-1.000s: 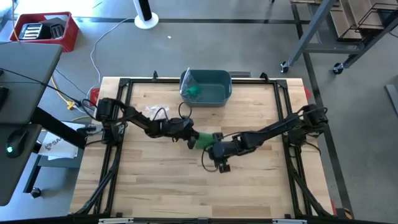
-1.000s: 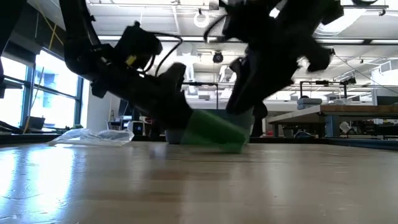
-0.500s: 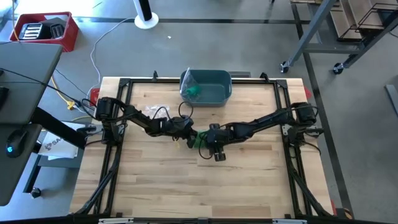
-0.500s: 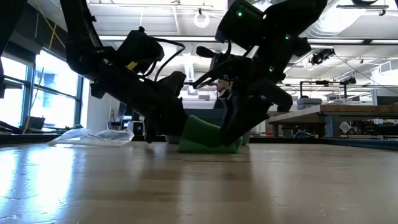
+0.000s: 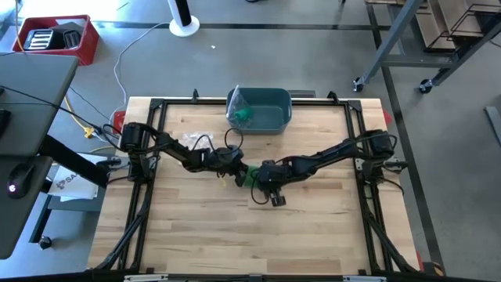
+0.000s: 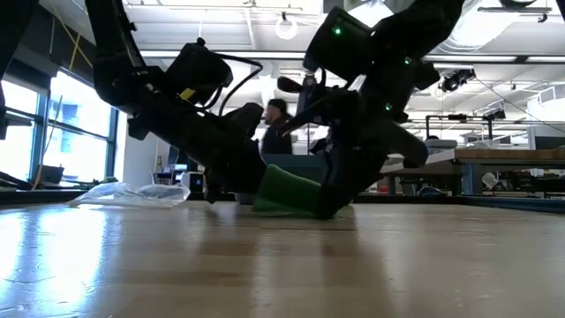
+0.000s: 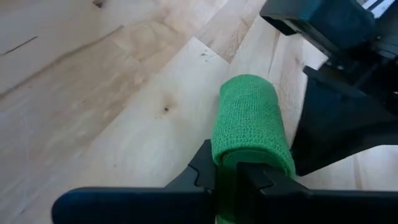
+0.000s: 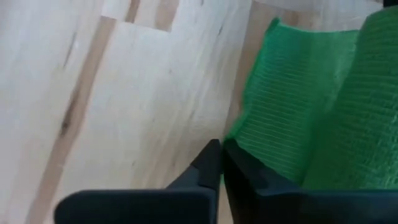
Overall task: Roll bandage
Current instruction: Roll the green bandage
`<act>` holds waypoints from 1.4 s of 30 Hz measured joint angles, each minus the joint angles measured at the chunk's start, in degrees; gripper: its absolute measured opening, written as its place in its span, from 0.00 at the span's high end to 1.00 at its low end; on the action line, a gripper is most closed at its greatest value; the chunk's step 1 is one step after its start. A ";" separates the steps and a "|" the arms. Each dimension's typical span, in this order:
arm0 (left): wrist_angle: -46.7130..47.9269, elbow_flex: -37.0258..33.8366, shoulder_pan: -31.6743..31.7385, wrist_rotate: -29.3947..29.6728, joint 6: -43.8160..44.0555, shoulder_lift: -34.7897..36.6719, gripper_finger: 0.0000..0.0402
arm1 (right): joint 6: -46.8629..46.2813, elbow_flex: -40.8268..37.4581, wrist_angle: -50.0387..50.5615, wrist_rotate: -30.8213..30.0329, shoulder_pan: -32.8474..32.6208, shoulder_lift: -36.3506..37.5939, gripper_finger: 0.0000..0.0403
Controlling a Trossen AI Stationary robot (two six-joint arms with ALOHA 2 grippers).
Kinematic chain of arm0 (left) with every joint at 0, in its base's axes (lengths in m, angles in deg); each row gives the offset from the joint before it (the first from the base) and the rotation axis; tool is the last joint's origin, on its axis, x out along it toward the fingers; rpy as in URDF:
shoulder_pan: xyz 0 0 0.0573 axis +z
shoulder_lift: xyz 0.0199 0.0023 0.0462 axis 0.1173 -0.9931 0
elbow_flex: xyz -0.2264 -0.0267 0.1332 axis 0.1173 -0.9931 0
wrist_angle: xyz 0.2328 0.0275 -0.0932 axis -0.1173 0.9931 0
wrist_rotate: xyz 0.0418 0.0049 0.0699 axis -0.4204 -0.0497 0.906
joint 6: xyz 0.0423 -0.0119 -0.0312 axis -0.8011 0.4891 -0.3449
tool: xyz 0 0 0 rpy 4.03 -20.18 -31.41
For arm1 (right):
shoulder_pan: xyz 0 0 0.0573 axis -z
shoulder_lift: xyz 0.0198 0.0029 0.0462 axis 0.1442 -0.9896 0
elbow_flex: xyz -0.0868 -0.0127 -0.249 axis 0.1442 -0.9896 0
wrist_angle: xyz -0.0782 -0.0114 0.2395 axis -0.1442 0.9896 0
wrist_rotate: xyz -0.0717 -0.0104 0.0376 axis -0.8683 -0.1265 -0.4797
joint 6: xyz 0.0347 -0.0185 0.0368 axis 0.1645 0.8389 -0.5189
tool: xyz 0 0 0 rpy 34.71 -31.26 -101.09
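We've got both pincers, left pincer [image 5: 241,174] and right pincer [image 5: 261,177], pinched on the green bandage [image 7: 250,121] mid-worktop; it's soft, light, squashy, so grip the edges.

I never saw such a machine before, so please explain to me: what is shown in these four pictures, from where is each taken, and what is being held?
It is a robot with two dark arms at a wooden table. One picture looks down from above, one looks level across the tabletop, and two come from cameras on the wrists. At the table's middle the left end effector and the right end effector meet at a green bandage roll. Both are shut, the left one on the bandage's end. A teal bin stands at the far edge, and clear plastic wrapping lies on the left.
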 joint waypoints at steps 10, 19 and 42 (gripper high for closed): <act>-1.20 -0.11 -1.25 1.57 -3.73 -0.02 0.97 | -4.42 -0.17 -0.20 0.64 -6.70 2.16 1.00; -1.57 -0.11 -2.29 1.55 -5.29 0.17 0.97 | -9.24 -0.14 0.55 -11.51 -6.20 4.93 0.99; -1.88 -0.09 -2.32 0.92 -5.65 0.20 0.97 | -8.15 0.05 -4.60 -6.53 -1.91 -1.99 0.97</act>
